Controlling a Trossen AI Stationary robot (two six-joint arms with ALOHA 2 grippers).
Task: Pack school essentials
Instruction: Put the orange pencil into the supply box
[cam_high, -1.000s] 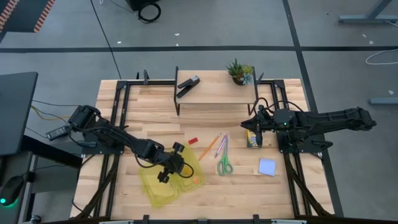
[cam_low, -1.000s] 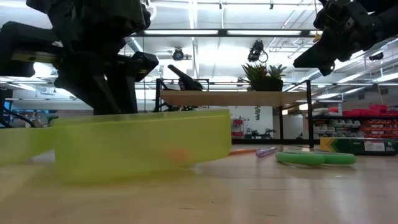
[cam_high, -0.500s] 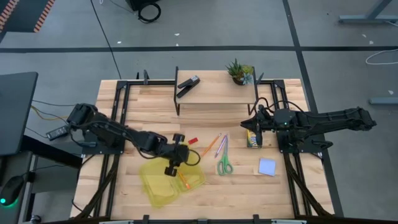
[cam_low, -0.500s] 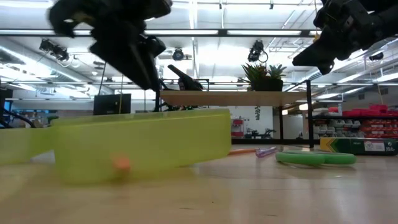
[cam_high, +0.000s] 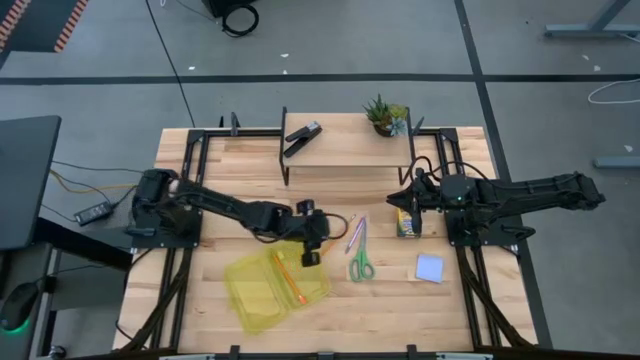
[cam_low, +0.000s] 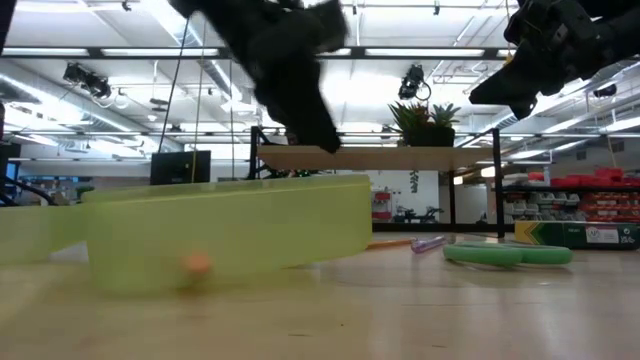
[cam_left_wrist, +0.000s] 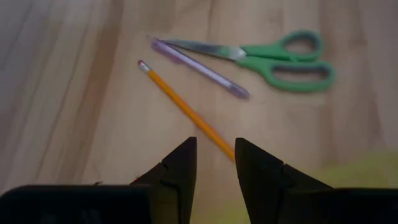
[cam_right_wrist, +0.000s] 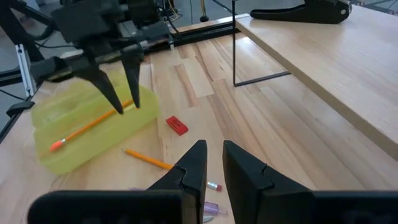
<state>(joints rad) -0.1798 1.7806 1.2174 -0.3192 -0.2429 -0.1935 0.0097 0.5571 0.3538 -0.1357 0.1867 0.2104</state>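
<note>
My left gripper (cam_high: 312, 250) hangs open above the table, just right of the open yellow-green case (cam_high: 270, 290). One orange pencil (cam_high: 288, 278) lies inside the case. A second orange pencil (cam_left_wrist: 186, 109) lies on the wood ahead of the left fingers, beside the purple pen (cam_left_wrist: 199, 65) and the green-handled scissors (cam_left_wrist: 280, 56). The red eraser (cam_right_wrist: 177, 125) lies flat near the left gripper (cam_right_wrist: 124, 99). My right gripper (cam_right_wrist: 214, 155) hovers, narrowly open, over the small box (cam_high: 405, 222). The pale blue notepad (cam_high: 430, 267) lies near the right arm.
A raised wooden shelf (cam_high: 345, 152) at the far side carries a black stapler (cam_high: 303, 137) and a small potted plant (cam_high: 385, 115). Black frame rails run along both table sides. Bare wood lies between the case and the scissors (cam_high: 360, 262).
My left gripper has swung from over the yellow-green case toward the table's right and far side, ending above the eraser and the loose pencil. The orange pencil in the case has come to rest on the case's floor. The right arm has kept still.
</note>
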